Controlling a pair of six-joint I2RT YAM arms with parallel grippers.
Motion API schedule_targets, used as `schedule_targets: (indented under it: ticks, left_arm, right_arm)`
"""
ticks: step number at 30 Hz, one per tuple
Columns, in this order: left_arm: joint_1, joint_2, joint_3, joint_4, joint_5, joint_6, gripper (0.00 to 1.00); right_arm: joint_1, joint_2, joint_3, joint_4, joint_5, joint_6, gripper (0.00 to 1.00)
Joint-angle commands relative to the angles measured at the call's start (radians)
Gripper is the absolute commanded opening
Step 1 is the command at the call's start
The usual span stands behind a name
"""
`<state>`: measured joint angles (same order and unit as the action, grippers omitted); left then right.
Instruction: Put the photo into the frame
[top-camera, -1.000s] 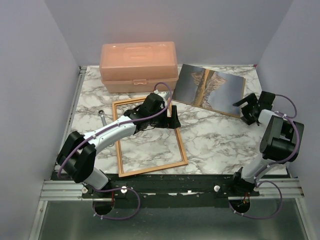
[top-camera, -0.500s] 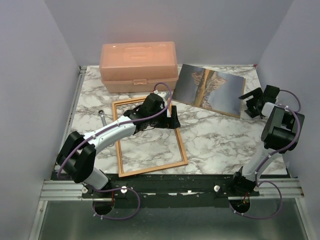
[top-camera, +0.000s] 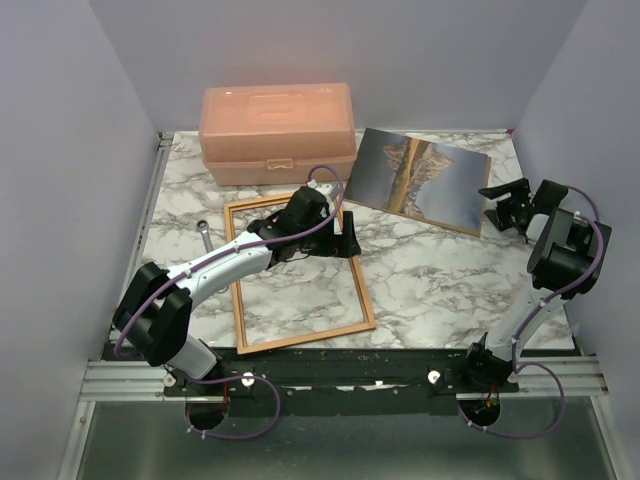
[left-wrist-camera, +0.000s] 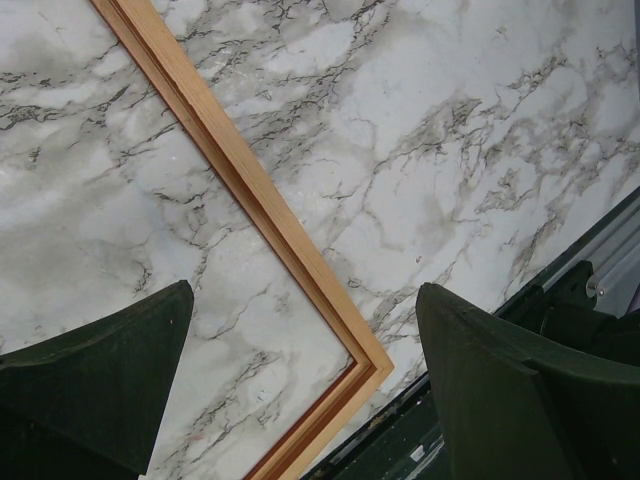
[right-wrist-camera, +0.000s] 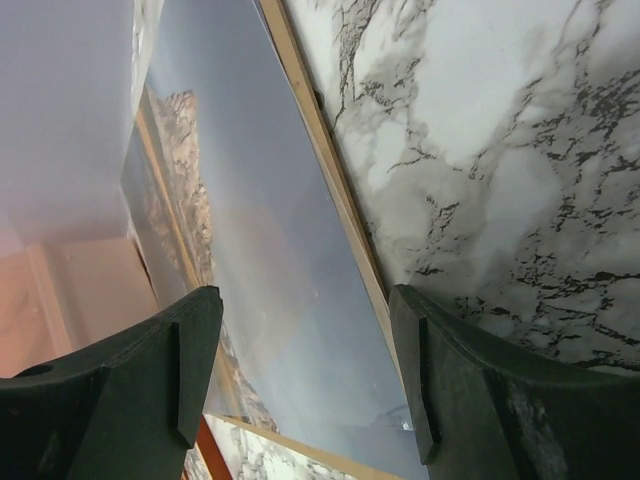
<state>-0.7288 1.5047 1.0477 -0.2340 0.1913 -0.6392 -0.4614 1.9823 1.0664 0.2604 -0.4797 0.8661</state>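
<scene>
The step in hand looked to be picking up the photo (top-camera: 420, 178), which lay face up toward the back of the table (top-camera: 430, 275), right of centre, close to the frame (top-camera: 306, 337). The right gripper (top-camera: 498, 205) sat at the photo's right edge with its jaws apart and nothing held; in the wrist view that edge ran between the fingers. The left gripper (top-camera: 345, 240) hung wide open and empty over the frame's right rail, near the peach box (top-camera: 278, 125). Next, the right jaws would probably need to pinch the thin edge without creasing it, then carry the print across to the frame's opening
</scene>
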Motion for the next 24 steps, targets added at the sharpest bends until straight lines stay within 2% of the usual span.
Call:
schedule_targets:
  ticks: [1, 10, 17, 24]
  left_arm:
    - [-0.008, 0.009, 0.001, 0.008, -0.004, 0.007, 0.96]
    - [-0.008, 0.011, 0.001, 0.013, 0.0, 0.005, 0.96]
    - [-0.008, 0.011, -0.002, 0.014, 0.001, 0.004, 0.96]
    - [-0.009, 0.005, -0.003, 0.012, -0.002, 0.006, 0.96]
  right_arm:
    - [0.0, 0.006, -0.081, -0.049, -0.092, 0.024, 0.75]
    - [-0.001, -0.139, -0.132, -0.132, -0.063, -0.011, 0.75]
    - [-0.001, -0.162, -0.176, -0.186, -0.023, -0.058, 0.78]
    - [0.0, -0.21, -0.289, -0.187, 0.005, -0.083, 0.82]
